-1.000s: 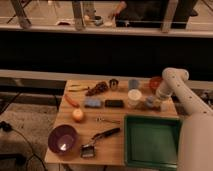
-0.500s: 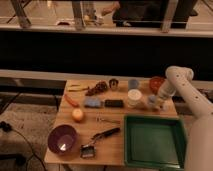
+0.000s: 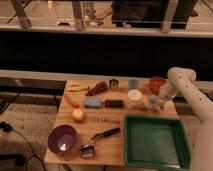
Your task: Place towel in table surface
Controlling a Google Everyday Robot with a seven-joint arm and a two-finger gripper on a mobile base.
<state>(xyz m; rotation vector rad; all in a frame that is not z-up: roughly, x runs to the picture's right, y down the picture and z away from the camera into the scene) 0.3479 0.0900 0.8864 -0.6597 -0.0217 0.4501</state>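
Across the whole middle of the view, biggest first:

Table surface [image 3: 115,145]: light tan wooden rectangular top, carrying everything listed below.

Robot arm [image 3: 192,100]: white, reaching in from the right side, bending down over the table's far right part.

Green tray [image 3: 155,142]: rectangular plastic tray at the near right corner of the table.

Purple bowl [image 3: 62,139]: round, at the near left corner.

Red bowl [image 3: 156,83]: at the far right edge, just beside the arm.

White cup [image 3: 134,96]: upright, right of centre, between the black block and the gripper.

Dish brush [image 3: 97,141]: dark handle lying slantwise near the front edge, its head just right of the purple bowl.

Blue sponge [image 3: 92,103]: darker blue rectangular block, left of centre.

Black block [image 3: 114,103]: small dark rectangle just right of the blue sponge.

Orange [image 3: 77,115]: round fruit, nearer than the sponge.

Gripper [image 3: 158,104]: low over the table, right of the white cup and just beyond the tray's far edge; how far its pincer stands apart I cannot tell.

Towel [image 3: 152,101]: small pale blue-grey bunch right at the gripper, between it and the white cup; whether it is gripped or lying on the wood cannot be told.
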